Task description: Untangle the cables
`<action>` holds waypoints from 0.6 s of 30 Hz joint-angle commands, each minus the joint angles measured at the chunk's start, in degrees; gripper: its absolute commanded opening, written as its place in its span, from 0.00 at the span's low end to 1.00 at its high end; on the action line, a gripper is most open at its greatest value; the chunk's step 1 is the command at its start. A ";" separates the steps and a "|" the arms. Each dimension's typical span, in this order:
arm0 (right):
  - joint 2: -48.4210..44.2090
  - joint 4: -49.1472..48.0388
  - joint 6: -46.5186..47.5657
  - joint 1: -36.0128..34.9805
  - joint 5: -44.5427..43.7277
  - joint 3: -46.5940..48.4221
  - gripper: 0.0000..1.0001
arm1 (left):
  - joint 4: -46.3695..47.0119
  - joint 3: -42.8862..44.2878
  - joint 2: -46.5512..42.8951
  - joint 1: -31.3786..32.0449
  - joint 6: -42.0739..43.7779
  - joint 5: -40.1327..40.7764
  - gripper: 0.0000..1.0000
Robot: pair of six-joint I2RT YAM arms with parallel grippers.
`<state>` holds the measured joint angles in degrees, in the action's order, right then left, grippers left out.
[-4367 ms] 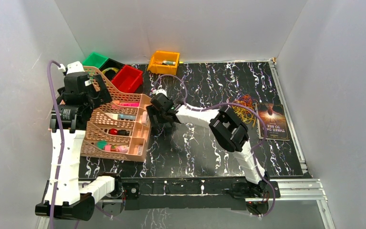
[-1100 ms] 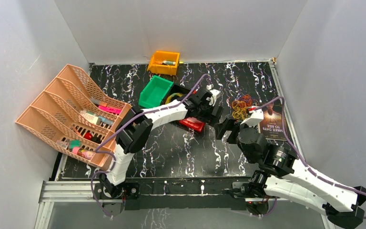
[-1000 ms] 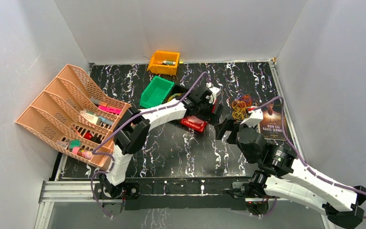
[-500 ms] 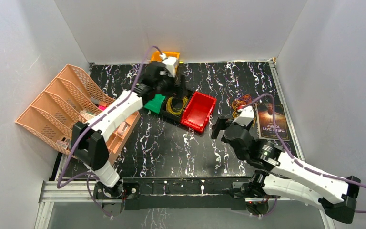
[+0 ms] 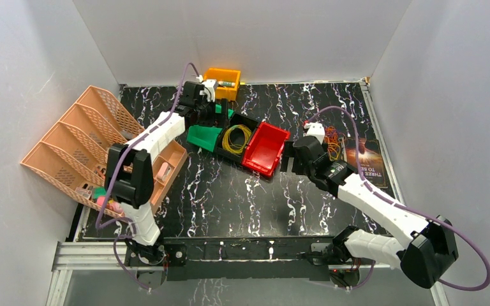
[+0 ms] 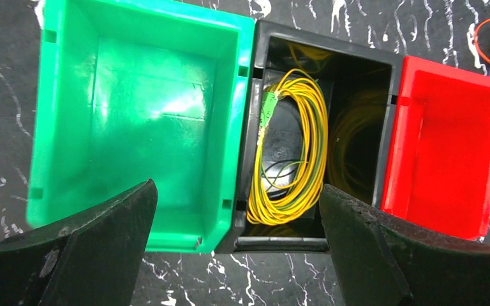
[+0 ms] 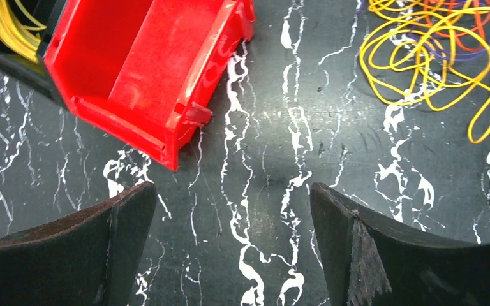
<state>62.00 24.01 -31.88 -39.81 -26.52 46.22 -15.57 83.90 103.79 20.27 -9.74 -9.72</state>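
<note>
A tangle of yellow, orange and purple cables lies on the table at the right, partly behind my right arm; it also shows at the top right of the right wrist view. A coiled yellow cable lies in the black bin, also seen in the left wrist view. My left gripper hovers open and empty over the green bin and the black bin. My right gripper is open and empty above bare table, between the red bin and the tangle.
The green, black and red bins sit side by side mid-table. An orange bin stands at the back wall. A peach file organizer fills the left side. A book lies at the right edge.
My left gripper has moved right and down to hover over the bins, which now sit mid-table. My right arm has stretched forward, bringing its gripper close to the red bin and the tangle.
</note>
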 commanded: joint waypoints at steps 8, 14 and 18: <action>-3.21 -3.61 0.72 0.91 8.33 -3.10 0.98 | 3.36 0.05 5.96 -1.38 0.90 -6.58 0.98; -2.72 -4.01 0.84 0.94 9.49 -3.85 0.98 | 4.01 -2.97 6.09 -1.32 0.16 -8.46 0.98; -2.43 -4.49 1.18 0.96 10.10 -3.75 0.98 | 5.13 -5.72 4.58 -1.29 -0.73 -10.56 0.98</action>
<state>59.77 22.20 -31.20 -39.05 -17.47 42.19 -11.46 80.58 111.55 19.22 -9.85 -16.84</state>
